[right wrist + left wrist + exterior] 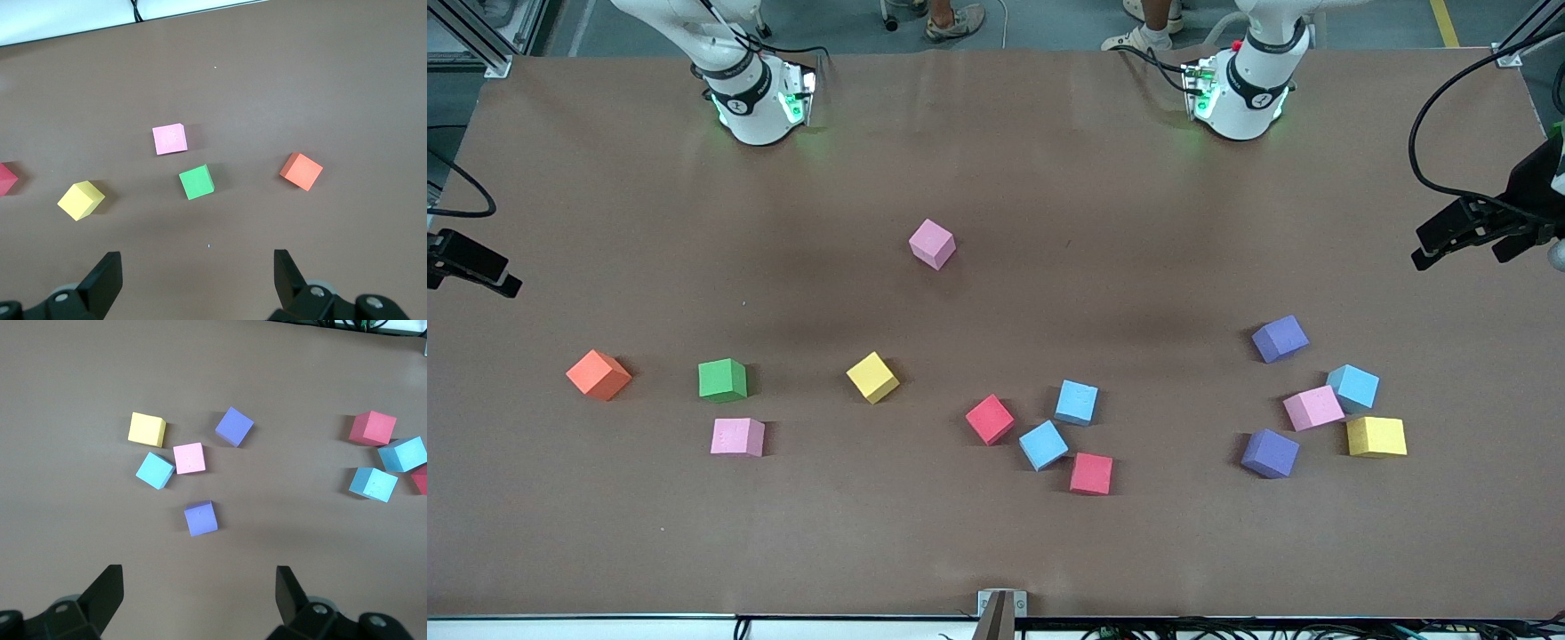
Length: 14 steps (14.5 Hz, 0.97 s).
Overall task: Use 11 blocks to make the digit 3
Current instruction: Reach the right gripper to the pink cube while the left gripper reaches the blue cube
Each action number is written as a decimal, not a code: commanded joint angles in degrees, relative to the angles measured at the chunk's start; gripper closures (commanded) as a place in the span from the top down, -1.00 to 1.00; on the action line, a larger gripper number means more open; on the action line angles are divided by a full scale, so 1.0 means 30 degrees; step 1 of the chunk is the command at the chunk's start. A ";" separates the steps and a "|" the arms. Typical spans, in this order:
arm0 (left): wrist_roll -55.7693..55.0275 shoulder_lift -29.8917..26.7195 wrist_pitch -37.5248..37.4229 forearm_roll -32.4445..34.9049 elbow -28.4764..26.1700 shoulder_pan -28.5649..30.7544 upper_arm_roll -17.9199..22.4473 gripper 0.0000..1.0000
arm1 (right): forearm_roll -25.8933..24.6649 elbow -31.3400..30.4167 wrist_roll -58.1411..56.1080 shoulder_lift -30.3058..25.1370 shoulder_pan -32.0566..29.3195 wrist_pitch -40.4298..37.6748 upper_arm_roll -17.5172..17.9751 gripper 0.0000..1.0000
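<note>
Overall, a brown counter (996, 160) carries the blocks (990, 419), scattered apart and mostly toward the front camera. Both the left end effector (197, 587) and the right end effector (197, 267) hover released above them, holding nothing.

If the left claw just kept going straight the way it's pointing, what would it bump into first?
Probably the bare table. The open left gripper points down at brown surface; the closest block ahead is a purple cube, though depth is hard to judge.

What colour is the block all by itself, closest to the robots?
Pink; the front view shows it best.
</note>
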 commanded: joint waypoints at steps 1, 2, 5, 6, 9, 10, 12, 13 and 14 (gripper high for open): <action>0.0525 0.0284 -0.0864 0.0713 0.0623 -0.0135 -0.0067 1.00 | -0.0208 -0.1135 -0.0267 -0.0757 -0.0303 0.0292 0.0268 1.00; 0.0503 0.0341 -0.1303 0.0547 0.0855 -0.0050 -0.0125 1.00 | -0.0179 -0.1399 -0.0528 -0.0990 -0.0332 0.0351 0.0268 1.00; 0.0737 0.0955 -0.2799 0.0022 0.0040 0.0273 -0.0009 1.00 | -0.0179 -0.2889 -0.0824 -0.1984 -0.0303 0.1082 0.0268 1.00; 0.0505 0.1363 -0.2831 -0.0330 -0.0108 0.0070 -0.0009 1.00 | -0.0208 -0.3708 -0.0824 -0.2453 -0.0274 0.1490 0.0268 1.00; -0.0345 0.3584 -0.1552 -0.0743 0.0095 -0.1361 -0.0565 1.00 | -0.0208 -0.5473 -0.0824 -0.3483 -0.0215 0.2024 0.0297 1.00; -0.0550 0.4406 -0.0324 -0.1121 0.0096 -0.2063 -0.0594 1.00 | -0.0179 -0.5474 -0.0737 -0.3425 -0.0186 0.1587 0.0326 1.00; -0.1049 0.6193 0.2313 -0.1506 0.0096 -0.3616 -0.0565 1.00 | 0.0026 -0.5532 -0.0765 -0.3278 0.0773 0.1000 0.0356 1.00; -0.1427 0.6897 0.3543 -0.1332 0.0096 -0.4464 -0.0536 1.00 | 0.0026 -0.5590 -0.0765 -0.3046 0.1825 0.0591 0.0356 1.00; -0.1634 0.7368 0.4977 -0.1359 0.0067 -0.5285 -0.0507 1.00 | 0.0026 -0.5620 -0.0504 -0.2666 0.2967 0.0412 0.0356 1.00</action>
